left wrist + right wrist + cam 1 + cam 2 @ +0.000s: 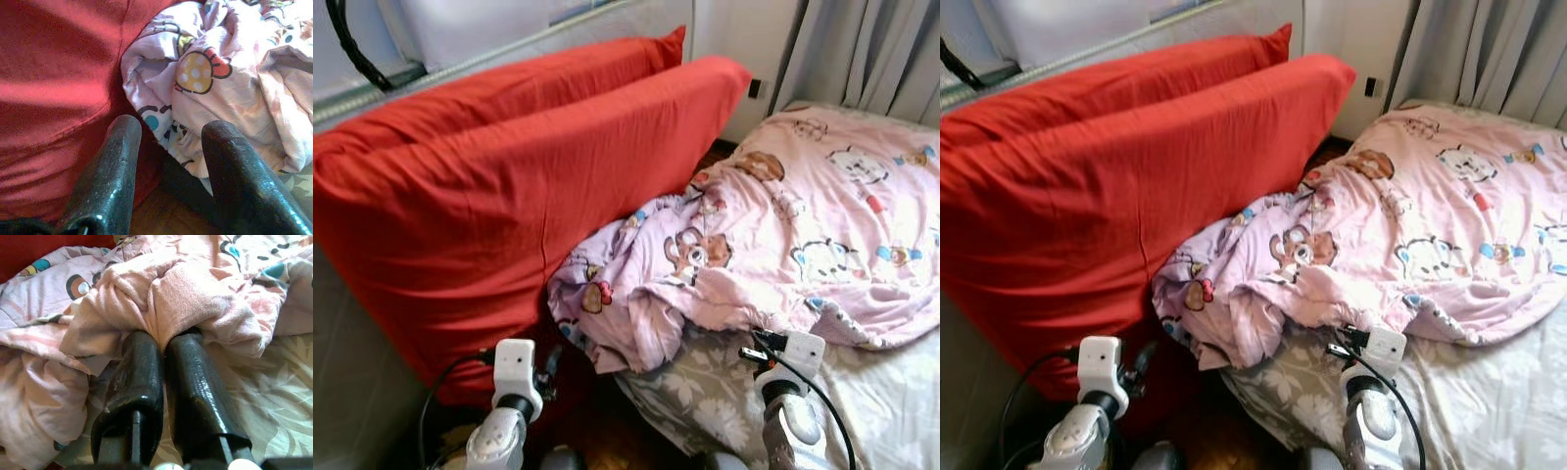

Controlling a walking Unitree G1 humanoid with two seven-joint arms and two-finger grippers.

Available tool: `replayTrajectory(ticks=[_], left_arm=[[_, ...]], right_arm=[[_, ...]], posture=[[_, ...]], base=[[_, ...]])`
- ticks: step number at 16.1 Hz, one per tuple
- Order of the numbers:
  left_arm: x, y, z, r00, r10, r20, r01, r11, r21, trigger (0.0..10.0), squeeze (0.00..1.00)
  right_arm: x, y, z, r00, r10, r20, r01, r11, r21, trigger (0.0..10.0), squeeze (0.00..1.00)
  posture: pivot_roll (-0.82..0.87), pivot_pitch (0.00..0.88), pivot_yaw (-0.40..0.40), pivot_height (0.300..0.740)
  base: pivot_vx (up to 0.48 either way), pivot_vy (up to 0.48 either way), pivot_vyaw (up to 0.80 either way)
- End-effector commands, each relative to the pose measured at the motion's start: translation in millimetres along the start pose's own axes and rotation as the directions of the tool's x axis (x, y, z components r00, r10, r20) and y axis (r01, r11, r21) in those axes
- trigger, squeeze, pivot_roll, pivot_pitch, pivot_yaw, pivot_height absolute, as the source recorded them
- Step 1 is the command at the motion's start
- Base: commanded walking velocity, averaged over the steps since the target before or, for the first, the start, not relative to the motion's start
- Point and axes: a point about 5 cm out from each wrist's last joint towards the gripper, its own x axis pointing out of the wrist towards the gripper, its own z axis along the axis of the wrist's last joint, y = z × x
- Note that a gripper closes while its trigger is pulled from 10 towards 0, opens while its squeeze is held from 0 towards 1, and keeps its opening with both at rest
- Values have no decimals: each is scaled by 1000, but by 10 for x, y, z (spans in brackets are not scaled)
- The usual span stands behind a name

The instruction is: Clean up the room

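Note:
A crumpled pink cartoon-print blanket (803, 225) lies on the bed, and its bunched corner (205, 73) hangs over the bed's near left edge. My right gripper (164, 335) is at the blanket's near hem, shut, with a fold of the pink fabric pinched at its fingertips. From the head views it (759, 348) sits low over the grey floral sheet (705, 401). My left gripper (171, 129) is open, with nothing between its fingers. It points at the gap between the blanket's hanging corner and the red mattress (509, 196).
A large folded red mattress leans against the wall on the left, close to the bed. A narrow strip of wooden floor (597, 421) runs between it and the bed. Grey curtains (871, 49) hang behind the bed, and a wall socket (756, 88) sits beside them.

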Motion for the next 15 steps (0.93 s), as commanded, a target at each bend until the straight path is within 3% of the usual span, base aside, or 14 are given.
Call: replayTrajectory(ticks=[1, 4, 11, 15], left_arm=[[15, 56, -1, 1000, 16, 1, -16, 1000, -7, 10000, 0], [8, 94, -76, 999, 40, -31, -40, 999, -24, 10000, 0], [-47, 297, -299, 982, 120, -144, -127, 991, -46, 10000, 0], [-161, 363, -566, 947, 156, -281, -183, 981, -70, 10000, 0]], right_arm=[[-9, -8, -9, 1000, 0, -4, 0, 1000, -9, 10000, 0], [-21, -68, -17, 1000, -18, -9, 17, 1000, -12, 10000, 0], [-7, -55, -31, 1000, -16, -26, 15, 1000, -17, 10000, 0], [-3, -63, -50, 999, -8, -50, 5, 998, -61, 10000, 0]], posture=[[-13, 0, 47, 711], [-10, 0, 40, 740], [16, 0, 30, 740], [18, 0, 32, 740]], base=[[0, 0, 0], [0, 0, 0], [0, 0, 0], [0, 0, 0]])
